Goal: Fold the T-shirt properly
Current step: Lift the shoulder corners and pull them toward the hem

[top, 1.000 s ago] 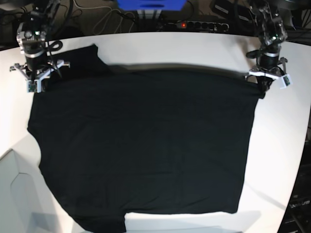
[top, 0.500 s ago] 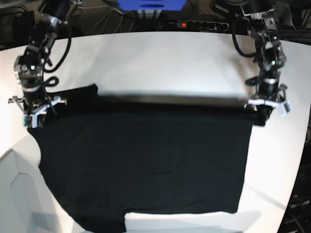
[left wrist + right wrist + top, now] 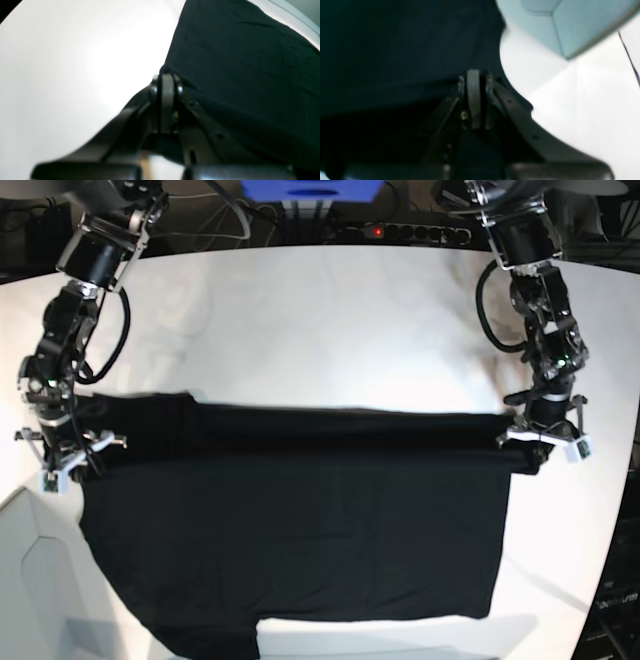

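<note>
The T-shirt (image 3: 300, 530), black and plain, is spread over the near part of the white tabletop (image 3: 330, 320), its nearest hem lying close to the front edge and its far portion doubled over into a straight fold line running across the middle of the base view. At the two ends of that fold, the left gripper (image 3: 543, 448) and the right gripper (image 3: 62, 467) are seen with fingers (image 3: 167, 100) pressed together on the cloth, each wrist view showing a pinch of black fabric caught at the closed tips (image 3: 473, 97). Farther back, bare tabletop extends to a power strip (image 3: 400, 230) and cables at the rear edge.
</note>
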Controlling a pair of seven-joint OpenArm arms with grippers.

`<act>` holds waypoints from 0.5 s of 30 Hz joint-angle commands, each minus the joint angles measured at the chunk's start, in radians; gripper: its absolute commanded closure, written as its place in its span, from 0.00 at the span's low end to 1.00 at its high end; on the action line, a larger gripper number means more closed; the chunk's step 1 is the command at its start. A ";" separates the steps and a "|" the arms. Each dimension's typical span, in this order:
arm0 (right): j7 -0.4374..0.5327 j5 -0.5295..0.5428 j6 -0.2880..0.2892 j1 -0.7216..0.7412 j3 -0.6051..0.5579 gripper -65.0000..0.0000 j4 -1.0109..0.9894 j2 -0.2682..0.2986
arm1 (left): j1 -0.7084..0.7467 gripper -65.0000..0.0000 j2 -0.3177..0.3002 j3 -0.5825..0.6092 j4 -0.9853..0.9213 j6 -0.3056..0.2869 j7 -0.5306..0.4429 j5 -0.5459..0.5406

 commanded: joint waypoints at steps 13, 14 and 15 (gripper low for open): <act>0.034 0.001 -0.009 0.129 -0.107 1.00 -0.138 0.049 | -0.149 1.00 -0.018 0.087 -0.084 0.002 -0.034 0.001; 0.034 0.001 -0.009 0.138 -0.112 1.00 -0.150 0.051 | -0.151 1.00 -0.020 0.086 -0.086 0.003 -0.034 0.001; 0.034 0.001 -0.009 0.147 -0.112 1.00 -0.162 0.051 | -0.157 1.00 -0.020 0.084 -0.088 0.003 -0.034 0.001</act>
